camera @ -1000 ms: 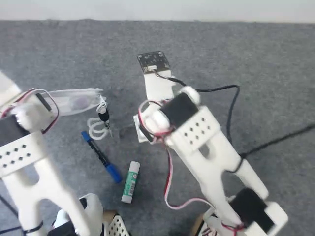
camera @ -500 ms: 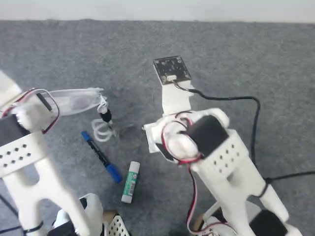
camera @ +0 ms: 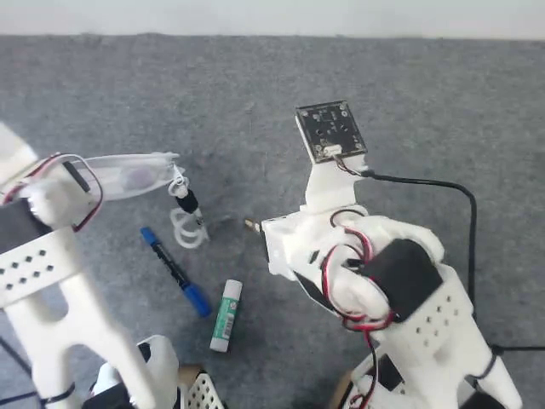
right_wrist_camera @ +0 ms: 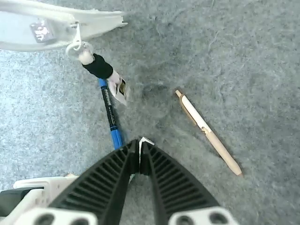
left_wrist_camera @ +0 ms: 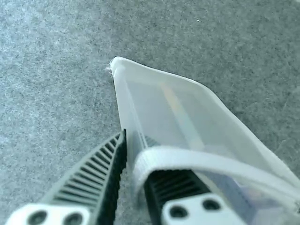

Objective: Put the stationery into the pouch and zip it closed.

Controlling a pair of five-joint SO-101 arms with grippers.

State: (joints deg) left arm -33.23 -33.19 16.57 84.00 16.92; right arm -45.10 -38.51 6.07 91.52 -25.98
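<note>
The left gripper (left_wrist_camera: 133, 140) pinches one edge of the clear pouch (left_wrist_camera: 187, 117); the right gripper (right_wrist_camera: 139, 145) points down over the grey counter (camera: 426, 102), its fingers pressed together and empty, near the blue pen (right_wrist_camera: 110, 119) and the beige pen (right_wrist_camera: 206, 133); the glue stick (camera: 226, 315) lies beside the blue pen.

Smooth translucent plastic pouch (left_wrist_camera: 187, 122) on rough matt carpet (left_wrist_camera: 47, 70).

Right arm: the white right arm (camera: 400, 290) has drawn back from the table's middle toward its own near corner, carrying its dark square circuit board (camera: 332, 132) off to the right.
Pen: the tip of the slim beige plastic pen (camera: 250, 225), covered by that arm before, now shows beside it.
Zip pull: the black zip tab with white cord loop (camera: 189, 207) has shifted slightly toward the right arm.
</note>
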